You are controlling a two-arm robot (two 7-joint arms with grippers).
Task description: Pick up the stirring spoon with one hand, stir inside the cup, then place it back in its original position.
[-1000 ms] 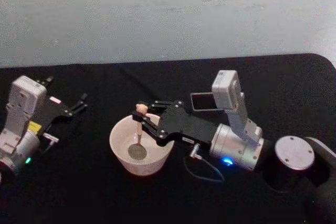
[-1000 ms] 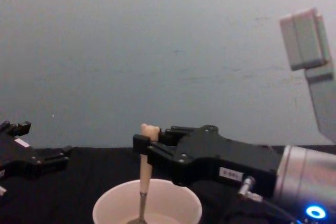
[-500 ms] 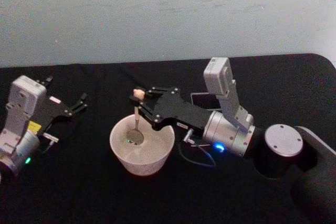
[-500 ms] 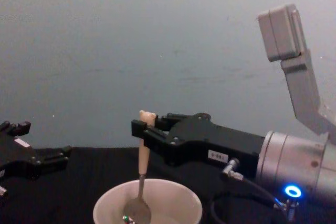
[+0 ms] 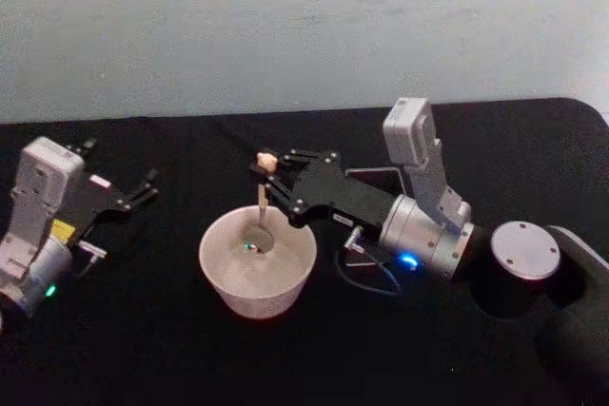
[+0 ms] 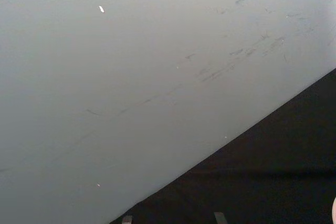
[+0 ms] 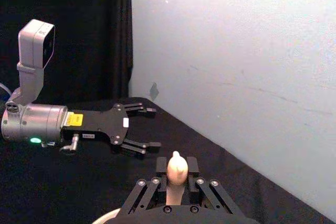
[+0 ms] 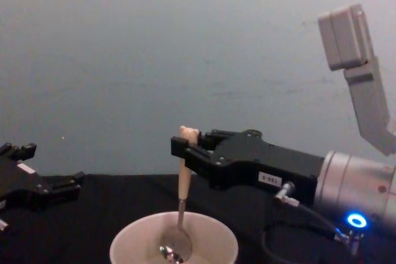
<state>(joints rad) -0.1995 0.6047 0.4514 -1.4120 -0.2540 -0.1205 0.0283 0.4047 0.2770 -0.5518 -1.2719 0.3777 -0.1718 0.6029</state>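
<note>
Where black cloth [image 5: 143, 330] meets grey wall [image 5: 285, 26], right pincer [image 5: 265, 169] pinches the stirring spoon [image 5: 261, 206].

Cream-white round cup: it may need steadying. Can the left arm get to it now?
Probably yes. The open left end effector sits left of the cup, black tabletop between; the right end effector, gripping the bear-topped metal spoon, enters from the opposite side.

No legible text or numbers

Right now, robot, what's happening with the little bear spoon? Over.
Right end effector shut on the stirring spoon, over the cup. Spoon bowl down inside cup, handle near upright. Left end effector open, parked far left. Nothing blocking.
</note>
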